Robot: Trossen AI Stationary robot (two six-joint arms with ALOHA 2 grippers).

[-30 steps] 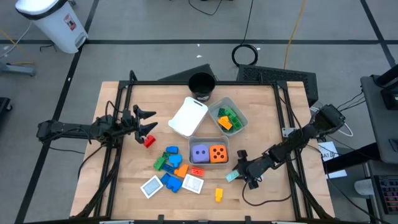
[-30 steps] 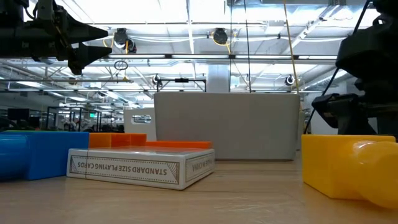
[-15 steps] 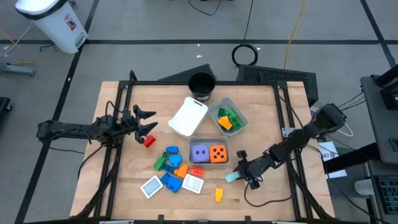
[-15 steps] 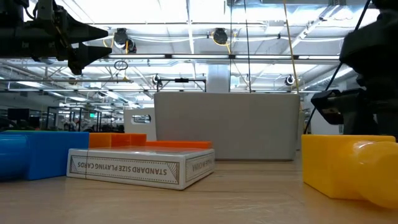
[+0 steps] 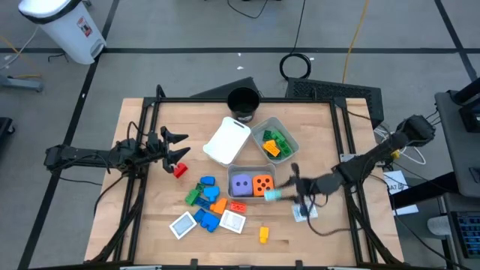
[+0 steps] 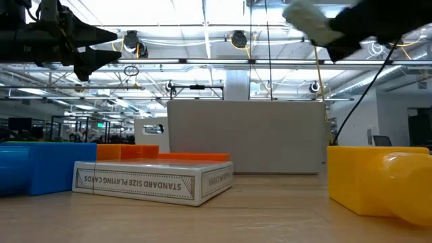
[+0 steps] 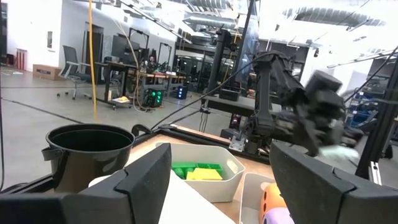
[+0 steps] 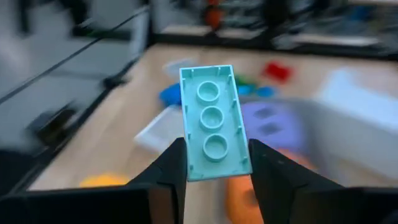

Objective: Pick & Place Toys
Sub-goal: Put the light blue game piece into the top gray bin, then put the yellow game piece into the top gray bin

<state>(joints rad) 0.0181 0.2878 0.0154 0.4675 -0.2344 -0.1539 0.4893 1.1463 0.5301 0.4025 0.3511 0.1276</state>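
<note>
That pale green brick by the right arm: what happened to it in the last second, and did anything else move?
The right gripper has closed on the pale green brick, lifted it off the table and swung it toward the tray with the two dice; the brick now hangs at that tray's near right corner. The left gripper stayed open above the red block. The loose toys, trays and black cup have not moved.

The right pincer (image 8: pixel 213 163) is gripping a pale teal block (image 8: pixel 212 123) between its two fingers (image 8: pixel 168 171), its three round hollows facing the camera. Blurred toys are lying on the counter (image 8: pixel 118 134) behind it.
</note>
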